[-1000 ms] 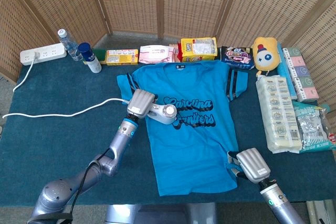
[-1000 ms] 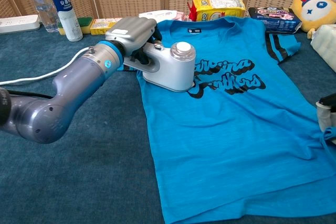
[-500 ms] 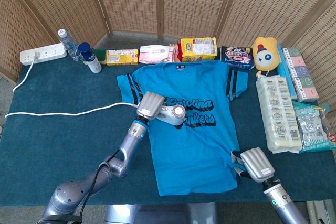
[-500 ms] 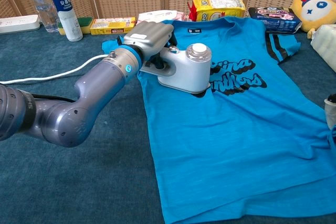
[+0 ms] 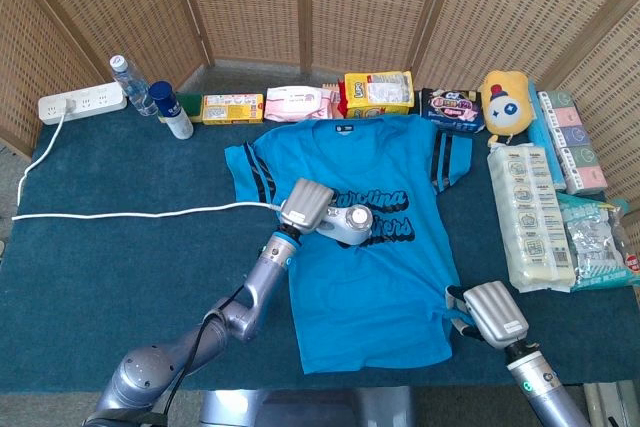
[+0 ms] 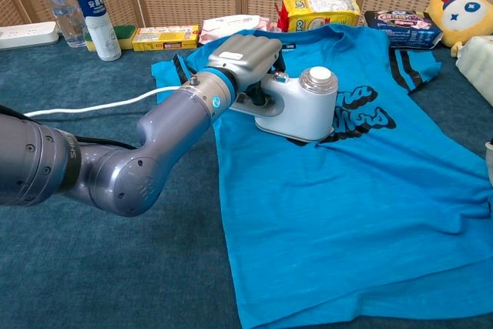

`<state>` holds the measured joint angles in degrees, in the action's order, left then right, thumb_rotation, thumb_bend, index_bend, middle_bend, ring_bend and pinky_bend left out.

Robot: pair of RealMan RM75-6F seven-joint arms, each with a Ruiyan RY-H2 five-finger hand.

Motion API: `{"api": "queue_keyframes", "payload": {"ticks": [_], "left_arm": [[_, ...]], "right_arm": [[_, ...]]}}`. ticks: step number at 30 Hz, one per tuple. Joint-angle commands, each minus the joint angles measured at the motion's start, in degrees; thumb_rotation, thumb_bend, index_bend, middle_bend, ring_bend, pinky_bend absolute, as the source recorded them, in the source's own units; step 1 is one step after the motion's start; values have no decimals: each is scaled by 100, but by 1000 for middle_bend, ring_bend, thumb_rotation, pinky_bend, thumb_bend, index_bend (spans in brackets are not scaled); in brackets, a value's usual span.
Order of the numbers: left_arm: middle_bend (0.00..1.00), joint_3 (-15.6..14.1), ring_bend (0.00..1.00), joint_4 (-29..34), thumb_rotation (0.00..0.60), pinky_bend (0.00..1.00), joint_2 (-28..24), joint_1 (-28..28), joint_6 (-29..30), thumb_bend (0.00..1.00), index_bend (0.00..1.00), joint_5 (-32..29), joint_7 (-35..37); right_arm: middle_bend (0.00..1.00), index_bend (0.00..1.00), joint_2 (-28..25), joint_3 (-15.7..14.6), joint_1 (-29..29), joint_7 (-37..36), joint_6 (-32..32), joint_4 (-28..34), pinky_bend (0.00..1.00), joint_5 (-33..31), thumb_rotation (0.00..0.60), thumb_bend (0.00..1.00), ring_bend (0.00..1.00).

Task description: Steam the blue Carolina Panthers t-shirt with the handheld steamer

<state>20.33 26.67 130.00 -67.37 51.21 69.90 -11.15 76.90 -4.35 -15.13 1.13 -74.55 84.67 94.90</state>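
Steaming looks midway — the blue t-shirt (image 5: 365, 247) lies flat on the table (image 5: 120, 257), the left hand (image 6: 245, 55) grips the steamer (image 6: 300, 104) over its chest lettering, lower half seemingly unsteamed — right hand (image 5: 495, 313) at the hem, grasp unclear.

A: What is the steamer (image 6: 296, 105) covering?

B: It is hiding the start of the black lettering (image 6: 362, 113) on the t-shirt (image 6: 347, 190), so the words are not reading whole.

A: And the left hand (image 6: 243, 55)?

B: Its fingers are wrapping around the handle, partly in sight.

A: The right hand (image 5: 497, 314)?

B: It is showing its back in the head view; its fingers are at the shirt's edge. In the chest view it is falling past the right edge.
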Motion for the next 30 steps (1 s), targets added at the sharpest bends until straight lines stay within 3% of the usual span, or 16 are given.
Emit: {"api": "queue_keyframes", "payload": {"ticks": [1,18,30], "left_arm": [[805,-36,724,-41,600,787,0,31,7,313,766,-18,18],[805,-165,724,-372,600,787,-167,344,55,313,766,62,297],[805,-127,724,-2,600,787,-643,669,429,312,766,106,638]], "right_arm": [[687,709,8,0,-7,2,13,1,836,6,600,524,764],[688,712,50,5,-44,183,96,118,837,23,600,524,766],[689,713,43,2,-55,332,125,251,837,39,600,524,766]]}}
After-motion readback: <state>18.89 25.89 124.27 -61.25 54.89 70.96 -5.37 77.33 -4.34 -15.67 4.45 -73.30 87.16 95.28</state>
